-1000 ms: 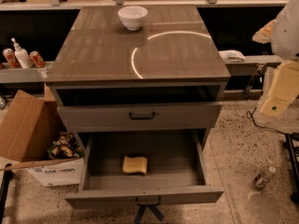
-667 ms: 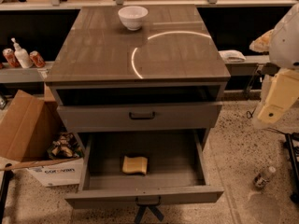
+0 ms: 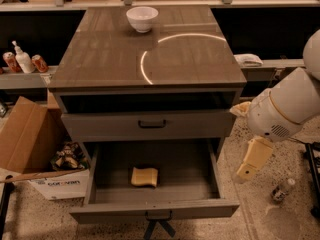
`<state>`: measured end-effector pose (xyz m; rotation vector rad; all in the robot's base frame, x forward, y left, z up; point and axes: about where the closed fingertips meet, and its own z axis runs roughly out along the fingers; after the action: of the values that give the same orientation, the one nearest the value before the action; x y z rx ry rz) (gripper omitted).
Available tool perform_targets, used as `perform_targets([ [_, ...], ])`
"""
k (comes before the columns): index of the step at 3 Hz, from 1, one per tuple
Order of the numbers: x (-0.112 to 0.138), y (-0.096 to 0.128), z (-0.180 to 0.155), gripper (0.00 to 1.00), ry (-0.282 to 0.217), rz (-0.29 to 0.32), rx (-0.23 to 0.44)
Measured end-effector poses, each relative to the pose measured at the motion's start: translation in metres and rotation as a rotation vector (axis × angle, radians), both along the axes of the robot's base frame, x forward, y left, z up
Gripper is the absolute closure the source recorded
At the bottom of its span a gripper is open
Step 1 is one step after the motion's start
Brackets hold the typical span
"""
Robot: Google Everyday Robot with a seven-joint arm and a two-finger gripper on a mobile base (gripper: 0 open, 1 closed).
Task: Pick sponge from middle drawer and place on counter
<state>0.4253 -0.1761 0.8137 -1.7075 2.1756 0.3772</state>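
Note:
The pale-yellow sponge (image 3: 144,176) lies flat on the floor of the open middle drawer (image 3: 150,210), a little left of its centre. The drawer is pulled out toward me below the upper grey drawer front (image 3: 150,124). The glossy grey-brown counter (image 3: 115,59) tops the cabinet and shows a bright curved glare. My gripper (image 3: 254,160) hangs from the white arm (image 3: 285,109) to the right of the cabinet. It is outside the drawer, near its right wall and above floor level, apart from the sponge.
A white bowl (image 3: 142,18) stands at the back of the counter. A cardboard box (image 3: 25,139) with clutter sits on the floor at the left. Bottles and cans (image 3: 22,61) stand on a left shelf. A small bottle (image 3: 282,189) lies on the floor at the right.
The arm has swung down and to the left, bringing the gripper closer to the drawer's right side. The sponge, drawer and bowl have not moved.

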Motion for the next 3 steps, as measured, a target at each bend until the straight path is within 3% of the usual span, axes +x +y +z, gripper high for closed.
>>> perform_targets([
  [1,0.0,0.0,0.0,0.0,0.0,0.0,0.0],
  [2,0.001,0.005,-0.037,0.0,0.04,-0.007,-0.002],
  [3,0.01,0.013,-0.103,0.0,0.102,-0.015,0.078],
])
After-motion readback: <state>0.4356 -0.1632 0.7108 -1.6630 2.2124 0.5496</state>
